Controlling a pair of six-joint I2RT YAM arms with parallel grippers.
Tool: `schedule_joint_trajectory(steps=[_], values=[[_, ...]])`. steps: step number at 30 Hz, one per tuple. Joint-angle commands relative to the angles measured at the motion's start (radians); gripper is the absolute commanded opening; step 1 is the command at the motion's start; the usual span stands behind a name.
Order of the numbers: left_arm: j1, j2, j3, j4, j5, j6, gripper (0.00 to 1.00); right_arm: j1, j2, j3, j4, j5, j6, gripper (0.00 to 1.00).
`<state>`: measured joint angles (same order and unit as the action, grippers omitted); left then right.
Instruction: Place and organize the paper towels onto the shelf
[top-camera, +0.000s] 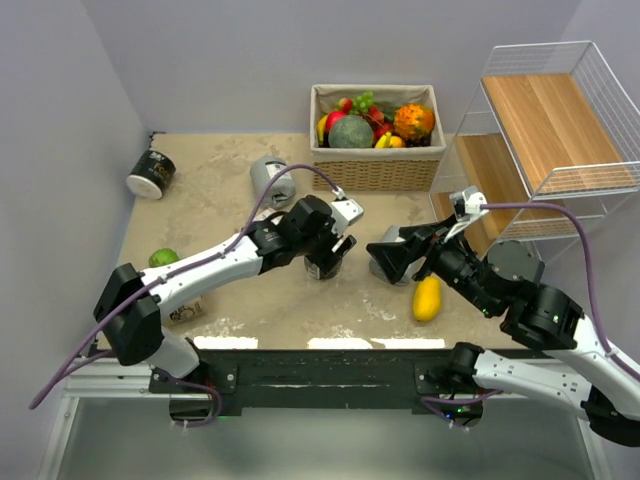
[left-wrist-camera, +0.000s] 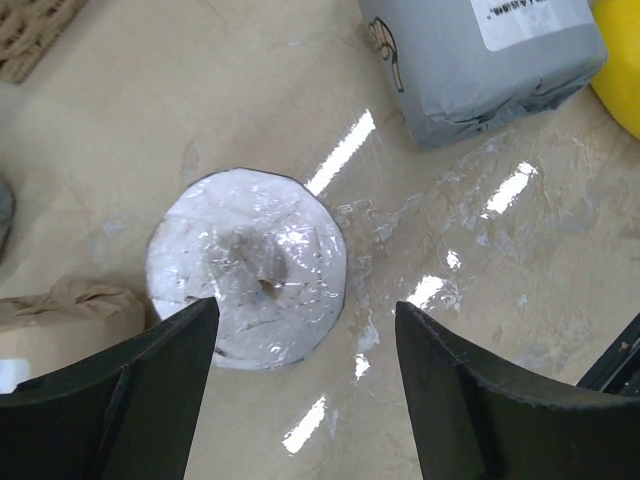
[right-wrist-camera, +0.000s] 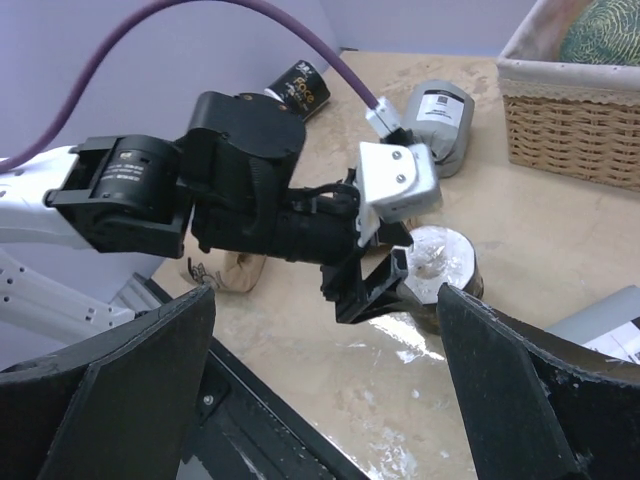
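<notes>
At far left a black roll (top-camera: 150, 173) lies on its side, with a grey roll (top-camera: 268, 180) to its right. Your left gripper (left-wrist-camera: 305, 312) hovers, fingers spread, over an upright roll (left-wrist-camera: 247, 268) mid-table. Your right gripper (top-camera: 386, 261) is spread wide too, gripping nothing, beside the mango (top-camera: 427, 298), and the shelf (top-camera: 545, 135) stands far right.

Arms: left arm (top-camera: 200, 268) and right arm (top-camera: 540, 375) had white links and black round joints.
Cables: 1 purple cable (top-camera: 262, 200) ran along each arm.
Pincers: left pincer (left-wrist-camera: 302, 308) and right pincer (right-wrist-camera: 325, 295) had matte black, wedge-shaped fingers.
Wrist plate (right-wrist-camera: 398, 180): pale grey, with small screws.
Base rail (top-camera: 320, 372): black.
</notes>
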<state>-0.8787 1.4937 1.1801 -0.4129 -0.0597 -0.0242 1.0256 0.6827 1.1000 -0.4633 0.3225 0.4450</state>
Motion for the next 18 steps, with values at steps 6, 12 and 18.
schedule_joint_trajectory(steps=[6,12,18], values=[[-0.005,0.128,0.049,0.022,0.061,0.001,0.75,0.001,-0.018,0.004,0.031,0.007,0.001,0.96],[-0.006,0.188,0.038,0.002,0.003,0.004,0.71,0.001,-0.012,0.015,0.011,0.001,0.006,0.96],[-0.005,0.178,0.035,0.005,0.018,0.001,0.47,0.001,-0.017,-0.003,0.011,0.007,0.018,0.96]])
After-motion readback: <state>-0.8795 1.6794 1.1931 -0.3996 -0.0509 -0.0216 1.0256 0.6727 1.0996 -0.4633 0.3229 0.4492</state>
